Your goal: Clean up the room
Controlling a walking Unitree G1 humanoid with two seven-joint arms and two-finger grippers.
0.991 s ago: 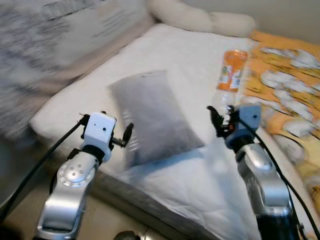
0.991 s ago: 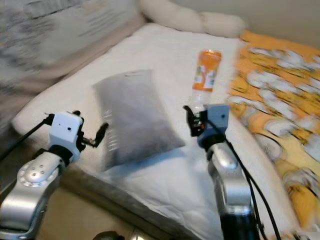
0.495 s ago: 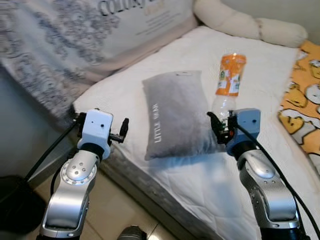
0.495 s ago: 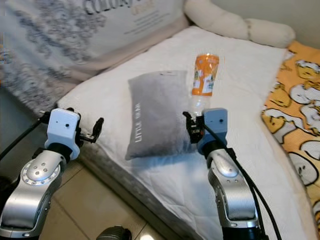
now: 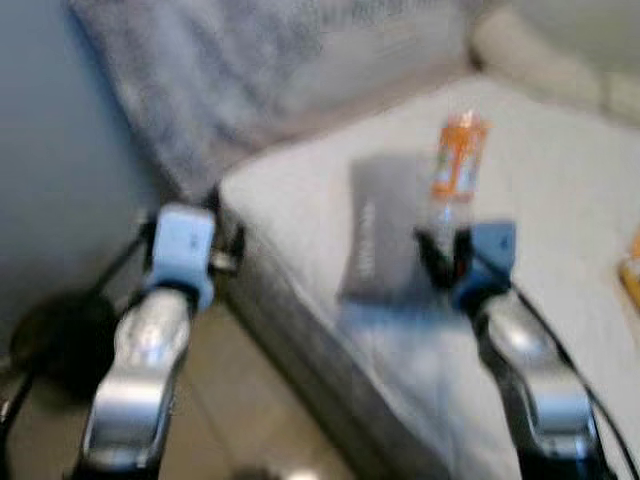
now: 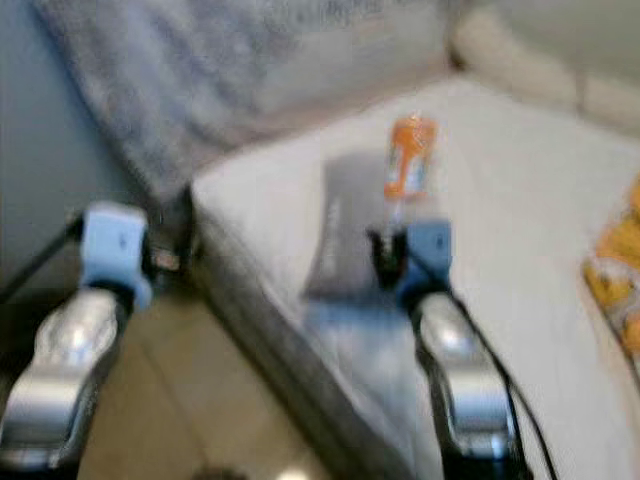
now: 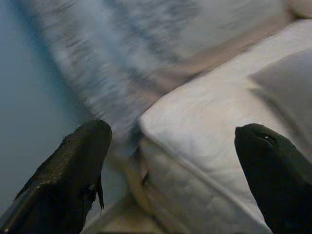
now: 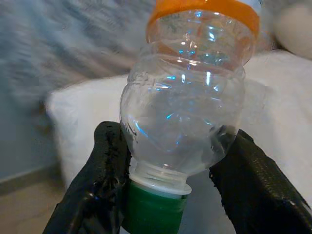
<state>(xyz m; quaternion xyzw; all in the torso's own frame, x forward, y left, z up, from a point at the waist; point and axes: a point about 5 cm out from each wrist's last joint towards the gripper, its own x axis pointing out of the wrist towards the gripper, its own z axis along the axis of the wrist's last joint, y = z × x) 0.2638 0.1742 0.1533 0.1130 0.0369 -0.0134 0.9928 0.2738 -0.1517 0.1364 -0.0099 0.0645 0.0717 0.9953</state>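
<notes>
The right hand [image 8: 168, 190] is reaching forward over the white mattress of the bed [image 5: 560, 200], its silver arm [image 5: 530, 390] rising from the lower edge of the head views. Its two black fingers [image 8: 97, 190] are closing on the neck end of a clear plastic bottle with an orange label and a green cap [image 8: 187, 112], pressing against the shoulders on either side just above the cap. The bottle is standing out beyond the fingers with the cap nearest the wrist and the orange label at the far end; in the head views it is showing above the hand as an orange and clear streak [image 5: 458, 165].

The left hand [image 7: 170, 161] is hanging out past the corner of the bed, over the beige floor [image 5: 250, 400], with its fingers [image 7: 73, 170] spread wide and nothing between them.

A flat grey rectangular pillow [image 5: 385, 240] is lying on the mattress just beside the right hand, toward the robot's left. A large patterned grey and cream cushion [image 5: 300, 70] is leaning along the far side of the bed.

Both head views are heavily blurred, so the pillow's lettering and the cushion's pattern are impossible to read. A dark round shape [image 5: 55, 335] is sitting on the floor by the left arm, too smeared to identify.
</notes>
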